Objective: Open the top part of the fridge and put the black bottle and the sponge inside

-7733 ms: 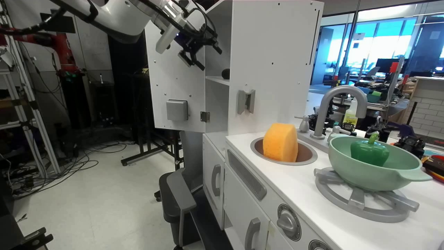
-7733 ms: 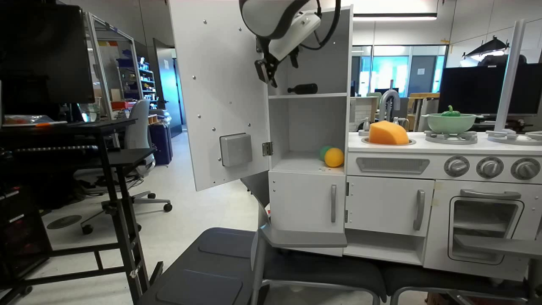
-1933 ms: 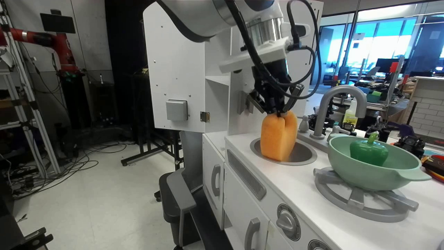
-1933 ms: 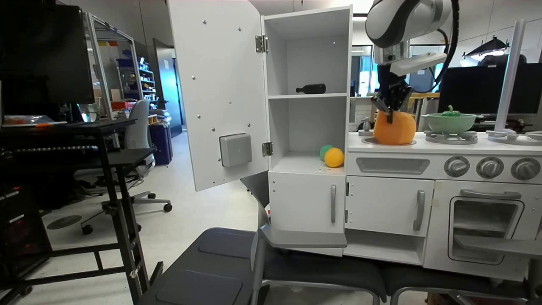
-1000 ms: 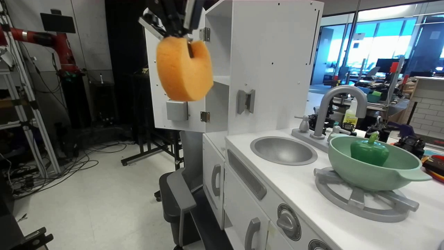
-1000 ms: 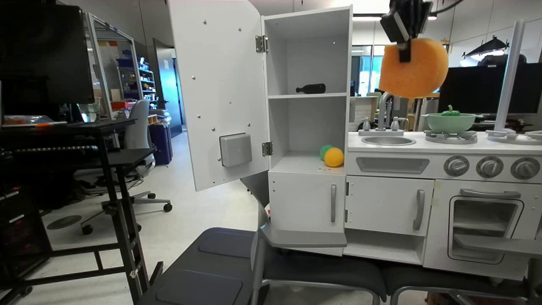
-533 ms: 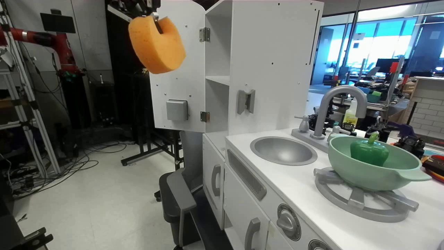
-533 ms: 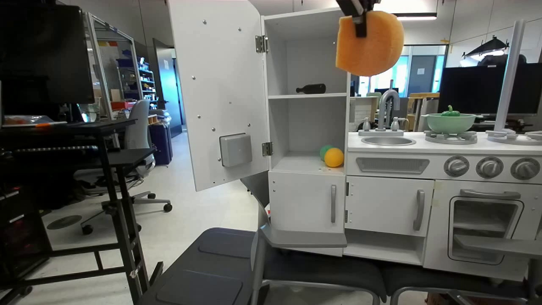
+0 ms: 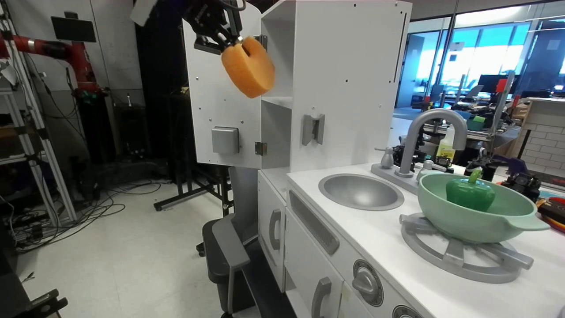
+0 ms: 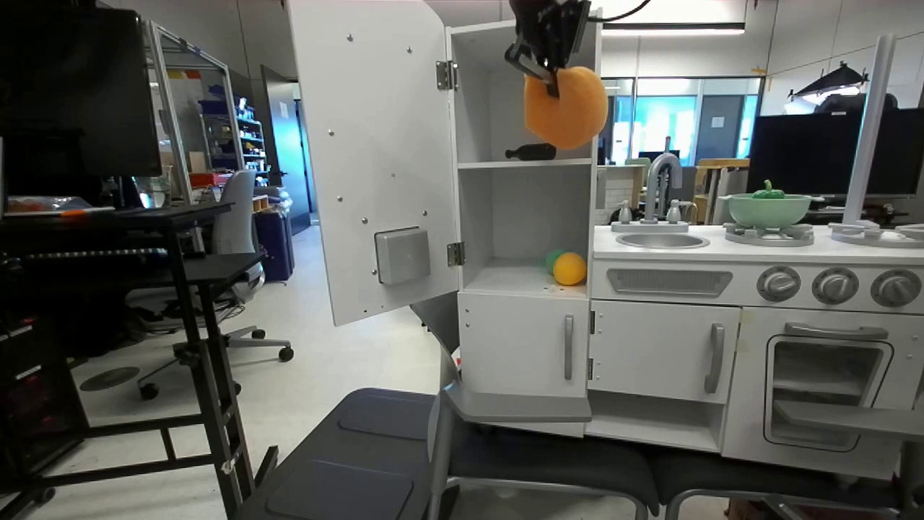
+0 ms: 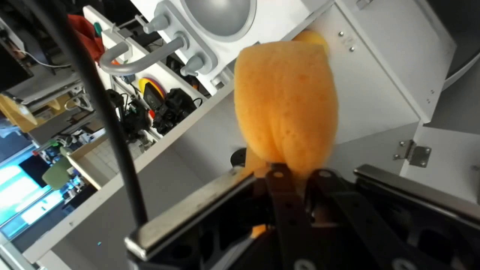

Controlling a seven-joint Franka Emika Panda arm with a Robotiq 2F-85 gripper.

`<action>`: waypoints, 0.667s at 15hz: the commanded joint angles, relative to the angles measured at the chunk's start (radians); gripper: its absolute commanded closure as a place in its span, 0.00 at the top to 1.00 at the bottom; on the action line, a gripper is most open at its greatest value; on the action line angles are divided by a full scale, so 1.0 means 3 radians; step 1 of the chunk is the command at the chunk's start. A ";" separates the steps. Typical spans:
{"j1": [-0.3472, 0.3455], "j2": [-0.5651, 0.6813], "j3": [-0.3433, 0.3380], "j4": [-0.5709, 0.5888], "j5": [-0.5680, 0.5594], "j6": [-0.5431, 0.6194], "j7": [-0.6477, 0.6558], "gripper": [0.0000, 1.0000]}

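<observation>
In an exterior view, the gripper (image 9: 242,43) is clamped on the orange sponge (image 9: 251,70), which hangs tilted in front of the fridge (image 9: 344,66), whose upper door (image 9: 220,106) stands open. In an exterior view, the black bottle (image 10: 533,152) lies sideways on the fridge's shelf (image 10: 498,165), with a yellow ball (image 10: 569,269) low inside the fridge. In the wrist view, the fingers (image 11: 281,187) pinch a crease into the sponge, and the sink (image 11: 221,17) sits beside the fridge.
</observation>
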 commanded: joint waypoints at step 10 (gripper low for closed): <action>0.0212 0.1685 -0.0451 0.2158 -0.0584 0.0104 0.0170 0.02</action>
